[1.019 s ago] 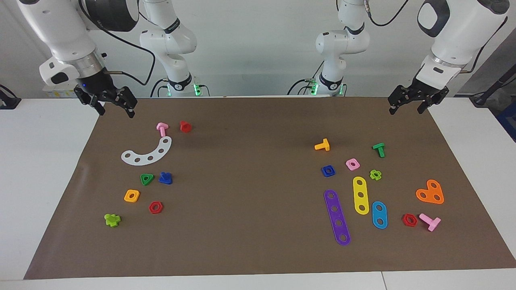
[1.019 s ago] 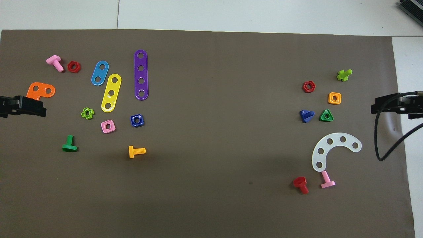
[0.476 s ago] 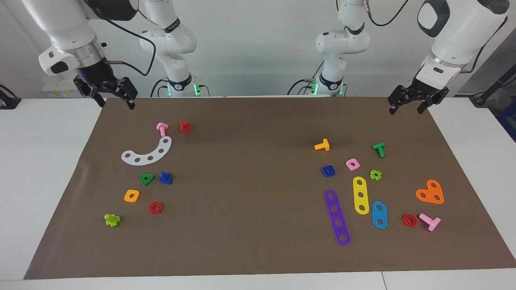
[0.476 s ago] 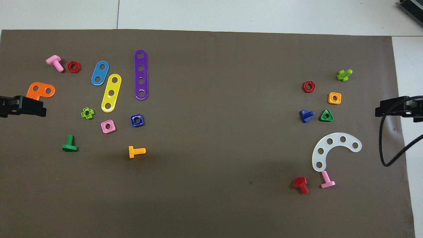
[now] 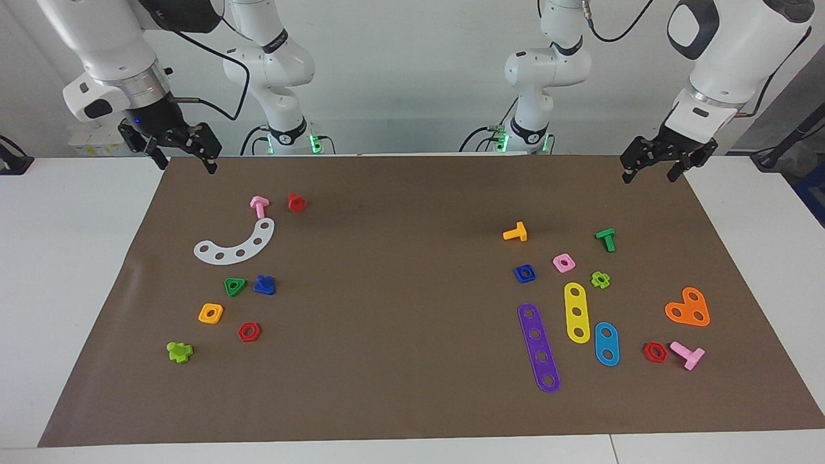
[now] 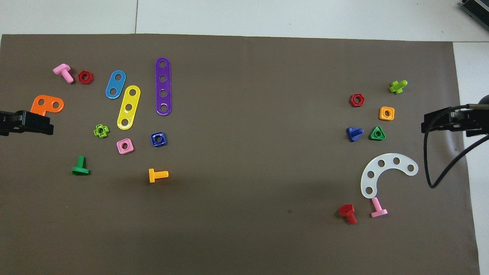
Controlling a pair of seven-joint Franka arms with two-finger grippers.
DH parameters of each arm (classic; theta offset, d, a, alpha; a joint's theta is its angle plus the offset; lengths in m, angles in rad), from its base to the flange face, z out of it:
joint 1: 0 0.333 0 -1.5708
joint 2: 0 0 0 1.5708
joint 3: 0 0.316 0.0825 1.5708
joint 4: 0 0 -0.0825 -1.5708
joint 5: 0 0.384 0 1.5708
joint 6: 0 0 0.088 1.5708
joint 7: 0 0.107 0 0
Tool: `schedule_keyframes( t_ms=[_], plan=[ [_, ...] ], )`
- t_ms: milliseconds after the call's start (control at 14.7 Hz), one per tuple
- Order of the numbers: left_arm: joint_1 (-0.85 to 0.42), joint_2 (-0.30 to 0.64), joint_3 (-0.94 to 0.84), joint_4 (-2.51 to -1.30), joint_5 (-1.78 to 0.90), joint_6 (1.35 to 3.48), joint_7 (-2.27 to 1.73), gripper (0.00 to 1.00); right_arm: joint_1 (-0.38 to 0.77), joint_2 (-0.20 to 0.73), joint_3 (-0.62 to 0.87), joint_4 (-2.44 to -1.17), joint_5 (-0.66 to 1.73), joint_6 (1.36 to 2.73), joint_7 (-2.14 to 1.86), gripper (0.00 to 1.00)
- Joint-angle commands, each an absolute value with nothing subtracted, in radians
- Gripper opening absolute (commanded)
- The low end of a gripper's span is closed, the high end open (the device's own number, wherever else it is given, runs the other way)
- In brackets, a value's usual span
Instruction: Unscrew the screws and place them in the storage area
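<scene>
**Blue screw lies loose in the storage area, both arms up and empty**

Starting at the right arm's end of the table: the right end effector (image 5: 184,151) hangs in the air over the brown mat's (image 5: 399,386) edge, fingers spread wide, nothing between them.

Next, the storage area (image 5: 187,277), and there is the screw (image 5: 264,284). It is bright blue, with a flat three-cornered head and a short stubby shaft. It lies on the mat, threaded into nothing. In the facing view it sits at three o'clock of the green triangular nut (image 5: 234,286), just beside it, and the overhead view shows the shaft aimed toward that nut. The white curved strip (image 5: 235,243) is at eleven o'clock of the screw, the red hexagonal nut (image 5: 249,332) at six o'clock, and the orange square nut (image 5: 211,313) at eight o'clock.

Across the bare middle to the other cluster: the purple strip (image 5: 539,347), yellow strip (image 5: 577,312) and blue strip (image 5: 606,343) lie flat side by side.

Last, the left end effector (image 5: 651,169) is raised over the mat's edge at the left arm's end, fingers parted and carrying nothing.
</scene>
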State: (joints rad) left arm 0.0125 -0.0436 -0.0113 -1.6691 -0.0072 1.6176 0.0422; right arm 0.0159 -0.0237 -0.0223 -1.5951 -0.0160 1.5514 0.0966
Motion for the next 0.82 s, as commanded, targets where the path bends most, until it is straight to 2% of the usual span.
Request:
schedule_keyframes(
  t_ms=[0, 748],
  plan=[
    [0.018, -0.071, -0.012, -1.697, -0.011, 1.623, 0.057, 1.0, 0.021, -0.021, -0.015, -1.588, -0.031, 1.551, 0.124, 1.0],
    [0.018, -0.071, -0.012, -1.697, -0.011, 1.623, 0.057, 1.0, 0.015, -0.023, -0.017, -1.586, -0.02, 1.531, 0.121, 1.0]
  ],
)
